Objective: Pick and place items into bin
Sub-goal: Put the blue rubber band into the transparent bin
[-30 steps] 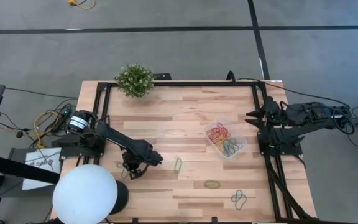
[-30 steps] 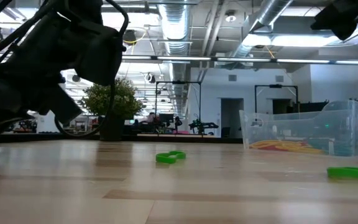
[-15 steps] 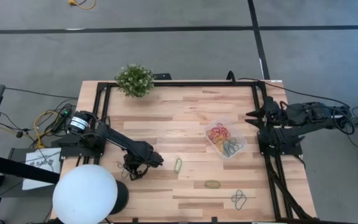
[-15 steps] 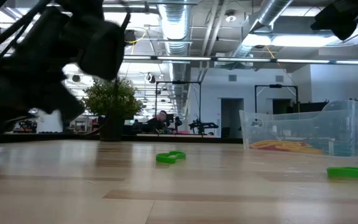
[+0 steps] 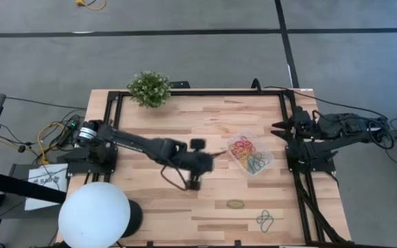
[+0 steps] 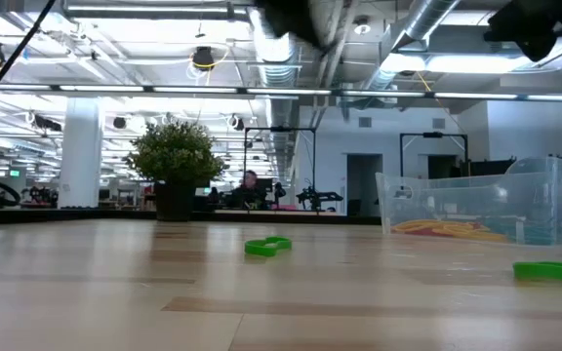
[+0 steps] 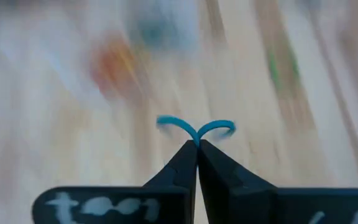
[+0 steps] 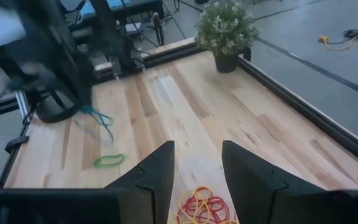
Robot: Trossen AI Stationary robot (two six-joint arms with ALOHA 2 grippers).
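Now we have the left gripper (image 7: 197,144) pressed together on a blue rubber band (image 7: 196,127), whose two ends curl out to either side of the fingertips in the left wrist view. From above, the left arm reaches across the middle of the wooden table (image 5: 185,131), and its blurred gripper (image 5: 197,164) hangs over the boards just short of the clear plastic bin (image 5: 251,154). That is the relation the next move turns on: the bin lies ahead of the gripper, toward the right arm's side of the table, near but not yet under it. The bin's long axis runs on a slant across the table, and red, yellow, green and blue bands already lie in it.

We count the left arm as the one to finish this carry; the right gripper (image 8: 196,165) waits at the table's right edge, fingers spread and holding nothing, looking over the bin.

Compared with a second ago, the left gripper has left the near-left part of the table, where it stood low with its fingers apart, and has swung far toward the bin with them shut. A green band (image 5: 235,204) and a tangle of blue and green bands (image 5: 265,220) lie where they did, near the front edge. The potted plant (image 5: 149,88) at the back has not moved.
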